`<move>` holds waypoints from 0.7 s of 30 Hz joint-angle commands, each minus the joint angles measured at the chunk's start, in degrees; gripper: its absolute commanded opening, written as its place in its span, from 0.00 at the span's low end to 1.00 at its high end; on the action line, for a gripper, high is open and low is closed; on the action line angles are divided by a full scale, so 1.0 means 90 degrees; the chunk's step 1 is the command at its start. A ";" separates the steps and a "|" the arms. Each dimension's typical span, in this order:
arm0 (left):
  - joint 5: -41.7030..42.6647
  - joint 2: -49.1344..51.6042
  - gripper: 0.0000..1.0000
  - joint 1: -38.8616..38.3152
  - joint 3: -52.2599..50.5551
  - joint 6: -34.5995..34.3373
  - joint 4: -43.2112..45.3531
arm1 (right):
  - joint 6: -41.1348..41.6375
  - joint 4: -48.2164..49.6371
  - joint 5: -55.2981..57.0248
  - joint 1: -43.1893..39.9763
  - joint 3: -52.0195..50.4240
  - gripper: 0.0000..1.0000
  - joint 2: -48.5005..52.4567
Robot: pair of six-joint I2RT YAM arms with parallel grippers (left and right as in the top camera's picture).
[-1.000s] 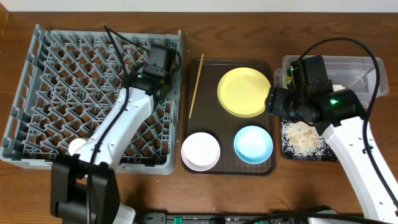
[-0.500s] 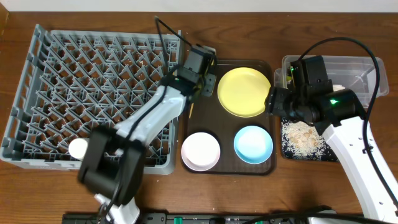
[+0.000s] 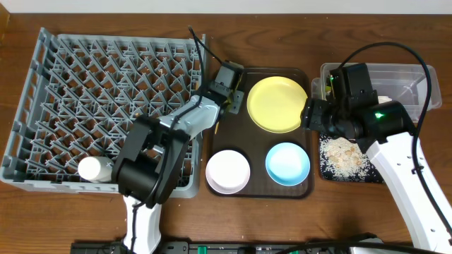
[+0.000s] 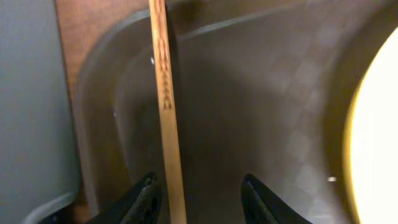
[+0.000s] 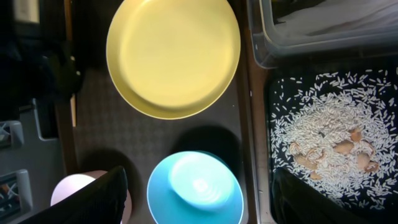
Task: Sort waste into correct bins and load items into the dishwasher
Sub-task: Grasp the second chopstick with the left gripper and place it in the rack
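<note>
– Brown wooden tabletop [image 3: 332,222], seen from overhead. Grey dish rack [image 3: 70,85] fills the left of the frame, dark brown serving tray [image 3: 248,141] sits in the centre, and the bins are at far right.

– What's on the serving tray?

– Yellow plate [image 3: 277,104] upper right, pink bowl [image 3: 227,171] lower left, blue bowl [image 3: 287,164] lower right. One chopstick [image 4: 166,106] lies along the tray's left edge. From above it's mostly covered by the left arm.

– Left gripper?

– Left gripper [image 4: 200,186] is low over the tray's left side, jaws partly apart, nothing clamped. The chopstick runs up the wrist view between the fingers, tight against the one at frame left. Can't tell if they touch.

– Right gripper?

– Right gripper [image 5: 199,180] is spread wide and empty. It hangs over the tray's right edge, with the yellow plate in the upper part of its wrist view.

– Bins?

– Black tray [image 5: 379,202] at lower right holds the rice scraps [image 5: 323,130], heaped mid-tray with loose grains scattered around. Clear tub [image 3: 395,67] is directly above it in the frame, just beside it. The right arm hides part of the tub, so I can't read its contents.
</note>
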 commanded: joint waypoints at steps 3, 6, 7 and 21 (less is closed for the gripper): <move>-0.0102 0.0262 0.45 0.0024 0.0080 0.0109 -0.0005 | -0.0002 0.0027 0.0017 0.0029 -0.0029 0.73 0.0044; 0.0066 0.0262 0.40 0.0007 0.0080 0.0058 -0.0051 | 0.0000 0.0027 0.0017 0.0029 -0.0029 0.73 0.0044; 0.0223 0.0262 0.37 0.0002 0.0080 0.0058 -0.0092 | 0.0000 0.0029 0.0017 0.0029 -0.0029 0.73 0.0044; 0.0573 -0.0755 0.08 -0.0041 0.0087 -0.0546 -0.0478 | 0.0000 0.0015 0.0015 0.0029 -0.0029 0.73 0.0044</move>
